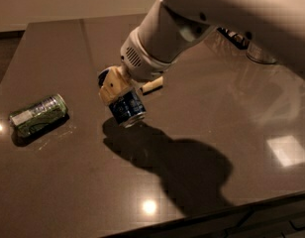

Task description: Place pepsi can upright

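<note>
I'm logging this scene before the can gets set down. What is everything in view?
pepsi can: one, dark blue, held tilted over the middle of the table.
green can: one, green with a white label, lying on its side at the left of the table.
yellowish object: one, pale yellow, on the table behind the arm, mostly hidden.
greyish object: one, far right under the arm, unidentifiable.
table: one, glossy dark brown.
arm: one, off-white, reaching in from the upper right.
gripper: one, pale yellow fingers, shut on the pepsi can.
</note>
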You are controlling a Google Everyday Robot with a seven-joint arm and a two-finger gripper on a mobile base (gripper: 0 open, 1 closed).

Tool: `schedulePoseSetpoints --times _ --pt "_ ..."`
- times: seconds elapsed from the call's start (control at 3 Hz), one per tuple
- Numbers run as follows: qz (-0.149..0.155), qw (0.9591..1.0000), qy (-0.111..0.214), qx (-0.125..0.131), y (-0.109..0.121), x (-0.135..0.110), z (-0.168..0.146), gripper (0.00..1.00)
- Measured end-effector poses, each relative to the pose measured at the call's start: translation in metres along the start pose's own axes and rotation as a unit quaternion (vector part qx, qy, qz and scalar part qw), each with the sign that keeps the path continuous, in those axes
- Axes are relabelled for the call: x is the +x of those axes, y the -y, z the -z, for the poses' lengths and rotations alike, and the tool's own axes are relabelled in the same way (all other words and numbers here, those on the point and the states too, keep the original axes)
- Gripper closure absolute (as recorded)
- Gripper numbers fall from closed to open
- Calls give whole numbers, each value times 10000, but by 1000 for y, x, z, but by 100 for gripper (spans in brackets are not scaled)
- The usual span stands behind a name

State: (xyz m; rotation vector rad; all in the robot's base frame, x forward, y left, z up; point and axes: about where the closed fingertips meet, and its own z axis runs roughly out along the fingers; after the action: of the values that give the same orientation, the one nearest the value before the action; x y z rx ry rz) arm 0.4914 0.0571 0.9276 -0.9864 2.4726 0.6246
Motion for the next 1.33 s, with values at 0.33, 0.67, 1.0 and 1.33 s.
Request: schedulePoseSetpoints --times 0.33,0.67,1.0,1.33 --pt "388 9977 497 -257 0 1 4 100" --pt "738 9921 899 -475 4 5 2 100" --pt "1110 9833 1268 -693 8 5 -2 100" --pt "1452 9703 1706 -912 15 9 -5 100"
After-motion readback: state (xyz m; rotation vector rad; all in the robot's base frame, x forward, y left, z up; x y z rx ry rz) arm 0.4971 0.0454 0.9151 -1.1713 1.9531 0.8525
